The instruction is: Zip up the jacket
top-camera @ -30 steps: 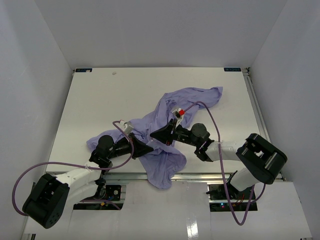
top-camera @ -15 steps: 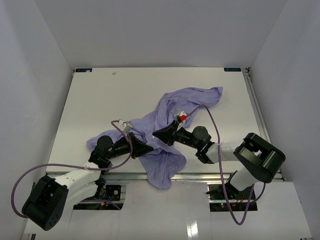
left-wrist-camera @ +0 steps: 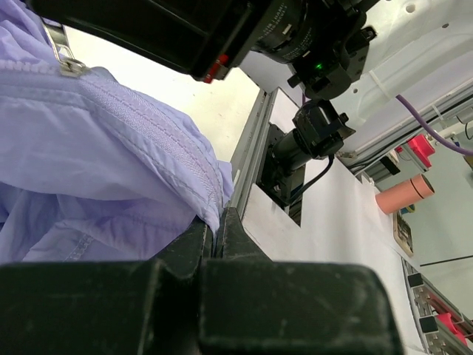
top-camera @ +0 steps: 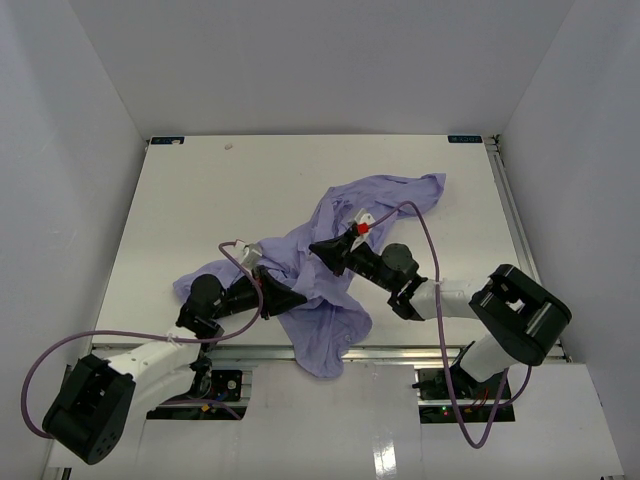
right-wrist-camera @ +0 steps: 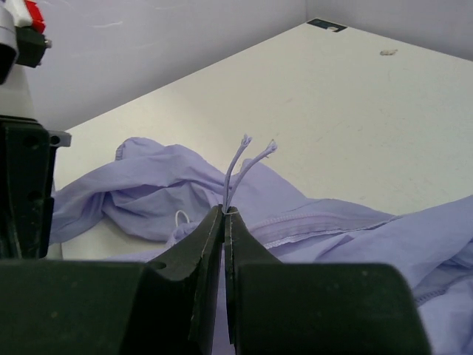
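**Right gripper (top-camera: 318,248) edges farther up the jacket (top-camera: 400,195), cord (right-wrist-camera: 240,159) in its grip**

Since a second ago the right gripper has slid a short way up the garment, away from the arm bases, and its wrist has swung lower and flatter. The left gripper (top-camera: 300,299) has barely shifted.

Both sets of jaws are pressed fully together. The right one pinches a thin lavender cord, whose two frayed ends stick up just above the fingertips; it looks like the zip's pull tab. The left one nips a folded edge of cloth right beside the zip teeth (left-wrist-camera: 140,111). A small metal slider (left-wrist-camera: 65,59) shows at the far end of that seam, under the right arm.

The jacket lies crumpled across the middle of the table (top-camera: 200,200), with one part spread toward the far right and a lobe hanging over the near edge between the two arms.

It is thin, limp stuff, light and quick to bunch, so I judge it will not hold any shape by itself. The zip should run only if the seam is kept stretched, which makes the hem below the slider the sensible anchor and the cord the sensible handle. That cord is slim and could slip from the fingers under a hard tug, and slack cloth may jam in the teeth.
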You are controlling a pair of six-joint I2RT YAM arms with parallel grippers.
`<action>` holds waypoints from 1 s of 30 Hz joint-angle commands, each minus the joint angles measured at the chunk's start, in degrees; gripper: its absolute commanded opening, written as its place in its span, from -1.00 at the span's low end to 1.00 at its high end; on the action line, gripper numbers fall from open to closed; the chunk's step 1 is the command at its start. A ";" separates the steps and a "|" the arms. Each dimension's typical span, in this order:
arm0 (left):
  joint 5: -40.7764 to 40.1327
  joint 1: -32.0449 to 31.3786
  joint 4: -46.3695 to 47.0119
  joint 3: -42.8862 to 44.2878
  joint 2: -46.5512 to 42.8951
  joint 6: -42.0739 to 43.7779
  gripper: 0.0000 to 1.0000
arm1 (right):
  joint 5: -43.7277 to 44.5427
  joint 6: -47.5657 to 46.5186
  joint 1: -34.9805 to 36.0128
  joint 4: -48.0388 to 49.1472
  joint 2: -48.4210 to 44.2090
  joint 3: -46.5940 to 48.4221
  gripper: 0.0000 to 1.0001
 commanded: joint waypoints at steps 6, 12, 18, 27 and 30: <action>2.43 -0.15 1.31 -1.31 -3.99 -3.22 -1.00 | 7.15 -5.92 -4.61 -3.35 0.37 5.76 -0.85; 0.44 -0.15 -5.88 -0.25 -8.55 -4.07 -1.00 | 7.80 -5.54 -9.23 -3.47 2.92 7.53 -0.85; -6.74 -0.15 -21.41 3.44 -17.16 -1.10 -1.00 | 7.80 -5.92 -15.80 -8.77 6.38 14.60 -0.84; -25.75 -0.15 -37.70 4.78 -29.28 -0.98 -1.00 | 6.25 -5.71 -28.86 -14.38 13.92 25.66 -0.84; -34.78 -0.15 -42.15 6.31 -29.77 -1.47 -1.00 | 4.82 -3.09 -32.95 -16.04 16.82 28.84 -0.85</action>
